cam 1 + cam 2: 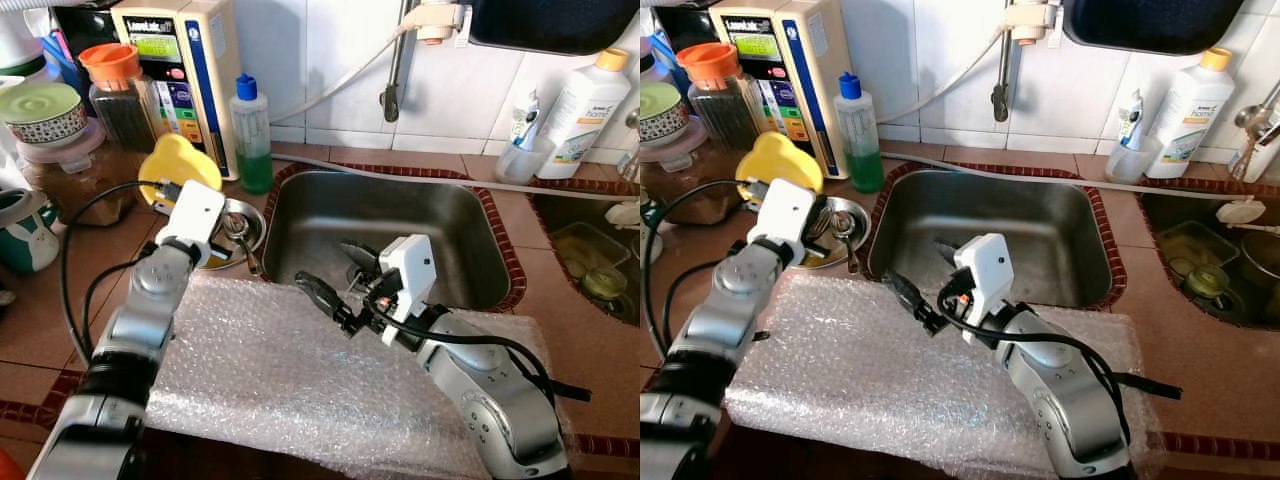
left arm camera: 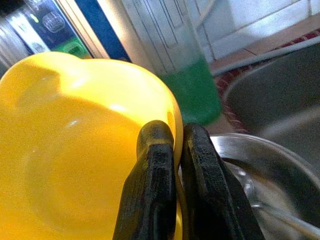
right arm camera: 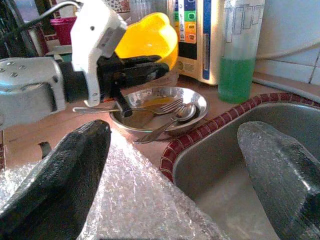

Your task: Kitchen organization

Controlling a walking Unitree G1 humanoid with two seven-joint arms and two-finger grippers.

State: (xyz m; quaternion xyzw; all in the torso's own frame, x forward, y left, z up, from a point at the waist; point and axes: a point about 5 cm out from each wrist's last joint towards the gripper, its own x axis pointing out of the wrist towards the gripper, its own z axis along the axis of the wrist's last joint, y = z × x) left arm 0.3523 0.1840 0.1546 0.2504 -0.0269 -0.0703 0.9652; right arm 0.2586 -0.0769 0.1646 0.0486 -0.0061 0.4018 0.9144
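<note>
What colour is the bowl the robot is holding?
Yellow. The bowl, pinched at its rim by the left gripper, shows best in the left wrist view.

One yellow plastic bowl (image 1: 178, 165) is in view, and one shallow round steel dish (image 3: 159, 107) holding one fork (image 3: 150, 106) and one spoon (image 3: 172, 120). One clear bottle of green liquid with a blue cap (image 1: 252, 135) stands by one beige box-shaped appliance (image 1: 185, 60). There are two stainless steel sink basins (image 1: 390, 235), one sheet of clear bubble wrap (image 1: 290, 385), one white bottle with an orange cap (image 1: 585, 112), one orange-lidded glass jar (image 1: 118, 95), and two robot arms, each with one gripper
</note>
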